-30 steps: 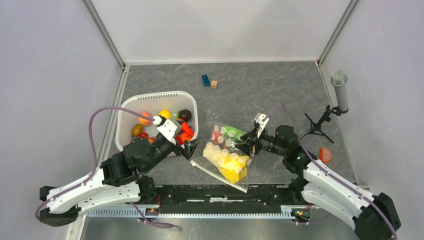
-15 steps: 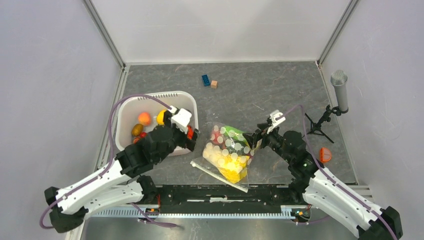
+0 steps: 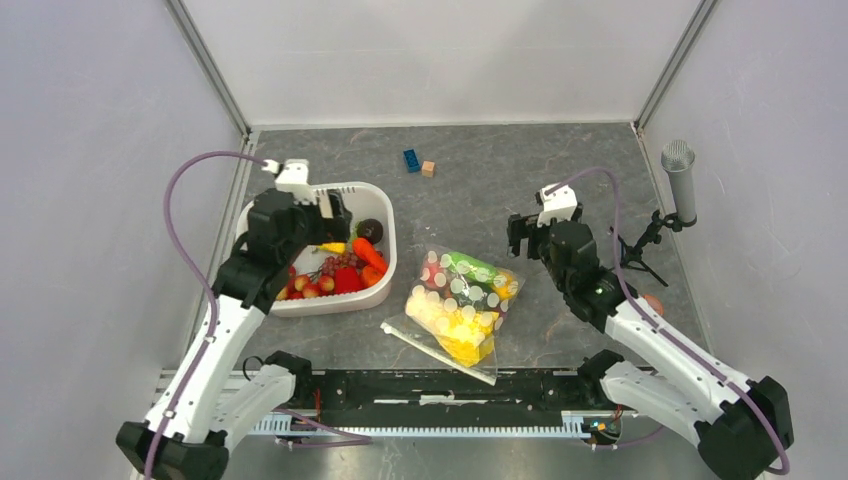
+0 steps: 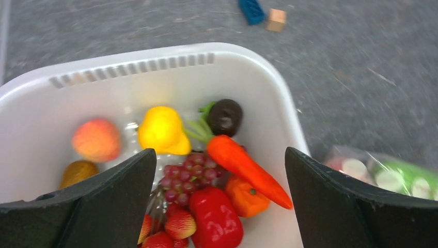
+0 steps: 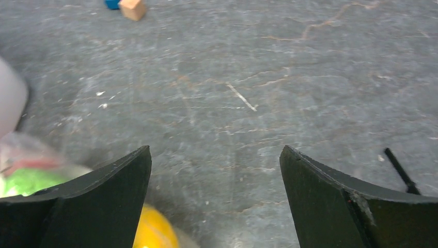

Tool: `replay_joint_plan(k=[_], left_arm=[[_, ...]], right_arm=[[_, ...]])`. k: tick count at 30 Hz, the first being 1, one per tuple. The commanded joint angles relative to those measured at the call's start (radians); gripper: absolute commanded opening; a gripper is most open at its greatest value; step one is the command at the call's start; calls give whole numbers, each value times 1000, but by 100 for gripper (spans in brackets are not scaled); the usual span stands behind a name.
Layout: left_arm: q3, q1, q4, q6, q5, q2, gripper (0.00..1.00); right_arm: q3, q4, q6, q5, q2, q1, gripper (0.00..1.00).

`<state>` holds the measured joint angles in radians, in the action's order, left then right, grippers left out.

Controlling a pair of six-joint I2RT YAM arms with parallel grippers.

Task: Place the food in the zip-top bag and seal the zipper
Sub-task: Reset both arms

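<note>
Holding L gripper [image 3: 337, 214] spread wide, gripping nothing, up over far part of white basket [image 3: 300, 193]. Differing from 1 s ago: then sitting higher at basket's near-right corner, close to the bag; now lowered & swung far-left.

Looking down btwn its fingers at food in the basket: carrot [image 4: 248, 168], peach [image 4: 95, 139], yellow piece [image 4: 161, 129], grapes [image 4: 183, 173], red pepper [image 4: 217, 219]. Carrot lying w/ long axis diagonal, thick end far-left, tip pointing near-right.

Keeping R gripper [image 3: 518, 233] released too, empty, over bare table [image 3: 480, 180] far-right of the bag & apart from it. 1 s ago reaching in at bag's right edge; now drawn back far-right. That edge, lying flat then, still lying flat.

Lying on table btwn basket & R arm: zip-top bag [image 3: 455, 305], near basket's near-right corner, already holding yellow, green & red pieces. Running diagonally along its near side, left to near-right: zipper [image 3: 440, 352]. So mouth facing near-left, closed end pointing far-right. Looking roughly square from above, so not calling a long axis. Not telling whether strip is pressed shut.

Sitting at far side, same spots as before: blue brick [image 3: 411, 160] & wooden cube [image 3: 428, 168], just beside each other.
</note>
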<state>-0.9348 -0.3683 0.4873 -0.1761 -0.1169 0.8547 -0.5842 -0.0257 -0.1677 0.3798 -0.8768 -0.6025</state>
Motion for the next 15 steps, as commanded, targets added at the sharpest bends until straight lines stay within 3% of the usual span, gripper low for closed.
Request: replay_joint_plan(k=[1, 4, 10, 15], left_arm=[[-29, 179, 14, -127, 112, 8, 100], [-49, 258, 30, -179, 110, 21, 100], [-66, 264, 80, -302, -140, -34, 100], [-25, 264, 82, -331, -243, -122, 100]], right_arm=[[-91, -34, 15, 21, -49, 79, 98], [-98, -26, 4, -49, -49, 154, 98], [-38, 17, 0, -97, 32, 198, 98], [33, 48, -35, -129, 111, 198, 98]])
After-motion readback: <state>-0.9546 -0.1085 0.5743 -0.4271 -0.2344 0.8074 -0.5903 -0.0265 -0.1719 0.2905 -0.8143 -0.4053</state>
